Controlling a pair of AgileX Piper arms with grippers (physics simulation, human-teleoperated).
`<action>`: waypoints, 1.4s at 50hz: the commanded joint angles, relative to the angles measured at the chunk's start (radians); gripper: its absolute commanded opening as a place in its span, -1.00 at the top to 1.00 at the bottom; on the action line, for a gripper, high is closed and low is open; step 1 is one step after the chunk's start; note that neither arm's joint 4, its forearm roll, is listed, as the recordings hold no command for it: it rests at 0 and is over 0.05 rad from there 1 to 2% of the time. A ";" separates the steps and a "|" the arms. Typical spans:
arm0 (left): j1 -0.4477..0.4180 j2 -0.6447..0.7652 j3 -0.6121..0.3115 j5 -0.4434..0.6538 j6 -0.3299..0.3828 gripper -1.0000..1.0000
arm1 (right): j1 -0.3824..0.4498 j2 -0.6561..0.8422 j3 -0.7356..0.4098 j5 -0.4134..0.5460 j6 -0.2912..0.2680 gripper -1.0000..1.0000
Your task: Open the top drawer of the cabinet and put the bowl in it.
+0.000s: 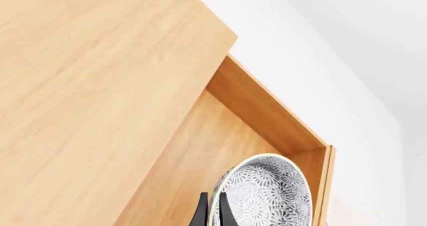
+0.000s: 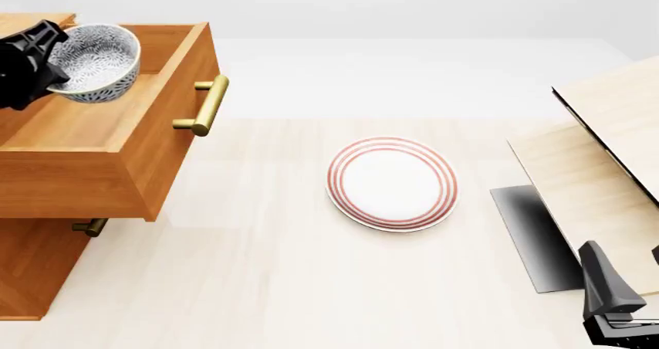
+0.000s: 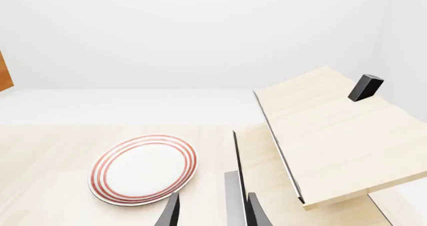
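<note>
Cabinet (image 2: pixel 42 264): orange-brown wood, at the left edge of the worktop (image 2: pixel 268 287); rigid and heavy by the look of it, judged unlikely to shift under light contact.

Drawer (image 2: pixel 103 152): the top one, pulled well out, brass bar handle (image 2: pixel 206 104) facing the plate; interior floor bare and level; a deep box, so a bowl lowered into it has walls on all sides.

Plate (image 2: pixel 391 183): white with red rings, flat on the worktop, well apart from the cabinet; not part of the task.

Bowl (image 2: pixel 95 62): speckled grey-blue, held tilted above the drawer's rear portion; not yet resting on the floor. Judged rigid, glazed, hence slippery and liable to chip if dropped; light enough for a rim pinch. The wall near the rim is the sound place to hold it.

Left gripper (image 1: pixel 212 213): jaws closed narrowly across the bowl's wall, one finger inside, one outside.

Right gripper (image 3: pixel 210 213): idle near the pale wood structure (image 3: pixel 333 136); jaws apart, holding nothing.
</note>
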 commanded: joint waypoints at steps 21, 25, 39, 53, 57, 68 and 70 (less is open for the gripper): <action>0.002 0.062 0.014 -0.052 0.003 1.00 | 0.000 -0.004 0.001 0.003 0.000 -1.00; 0.002 0.068 0.013 -0.055 0.002 1.00 | 0.000 -0.004 0.001 0.003 0.000 -1.00; 0.004 0.113 0.005 -0.074 0.010 1.00 | 0.000 -0.004 0.001 0.003 0.000 -1.00; 0.015 0.126 0.000 -0.068 0.021 1.00 | 0.000 -0.004 0.001 0.003 0.000 -1.00; 0.034 0.123 -0.008 -0.053 0.030 -1.00 | 0.000 -0.004 0.001 0.003 0.000 -1.00; 0.040 0.096 -0.028 -0.021 0.045 -1.00 | 0.000 -0.004 0.001 0.003 0.000 -1.00; 0.041 0.096 -0.038 -0.008 0.052 -1.00 | 0.000 -0.004 0.001 0.003 0.000 -1.00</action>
